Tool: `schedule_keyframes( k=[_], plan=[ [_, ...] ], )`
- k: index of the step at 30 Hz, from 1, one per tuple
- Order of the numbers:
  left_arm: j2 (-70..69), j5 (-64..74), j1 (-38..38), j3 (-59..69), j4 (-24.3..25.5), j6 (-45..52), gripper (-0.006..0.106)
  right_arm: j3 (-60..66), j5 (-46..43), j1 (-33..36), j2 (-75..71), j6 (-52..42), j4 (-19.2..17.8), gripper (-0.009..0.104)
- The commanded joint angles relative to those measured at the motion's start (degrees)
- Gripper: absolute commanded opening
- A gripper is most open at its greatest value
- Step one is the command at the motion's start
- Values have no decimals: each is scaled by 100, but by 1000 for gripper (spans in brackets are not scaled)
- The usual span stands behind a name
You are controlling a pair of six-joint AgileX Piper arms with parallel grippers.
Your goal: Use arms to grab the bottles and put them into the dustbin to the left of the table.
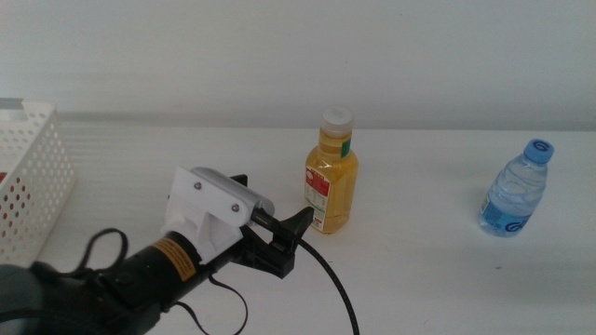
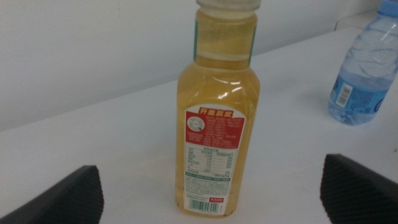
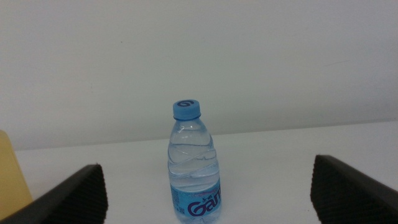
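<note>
Item one: the left gripper (image 1: 296, 233), on the arm entering from the left of the middle view. We find its jaws spread wide and holding nothing, with the fingertips just beside the lower body of the juice bottle (image 1: 331, 177). In the left wrist view the bottle (image 2: 214, 118) stands centred between the two jaws, which we read as a line-up for a side grasp.

Item two: the juice bottle itself, upright on the table (image 1: 419, 270), yellow with a white cap, near the middle.

Item three: the water bottle (image 1: 517, 191), upright, blue-capped, well apart to the right. The right gripper (image 3: 205, 193) does not appear in the middle view; its wrist view shows wide-open jaws framing this bottle (image 3: 194, 165) from a distance, which suggests to us an arm waiting.

Item four: the dustbin (image 1: 33, 177), a perforated white basket at the left edge. Something red shows through its holes; we cannot tell what it is.
</note>
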Motion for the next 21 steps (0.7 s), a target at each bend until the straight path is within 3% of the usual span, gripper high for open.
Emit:
schedule_keyframes(
  k=[1, 5, 12, 21],
  plan=[
    [238, -461, -45, -5, -61, -99, 94, 256, -46, -12, -225, -22, -46, 87],
    [574, -890, -58, -5, -154, -99, 94, 256, -46, -12, -225, -22, -46, 87],
    [870, -1059, -456, -80, -980, 167, 94, 256, -46, -12, -225, -22, -46, 87],
    [1154, -967, -499, -469, -884, 169, 94, 256, -46, -12, -225, -22, -46, 87]
  ],
)
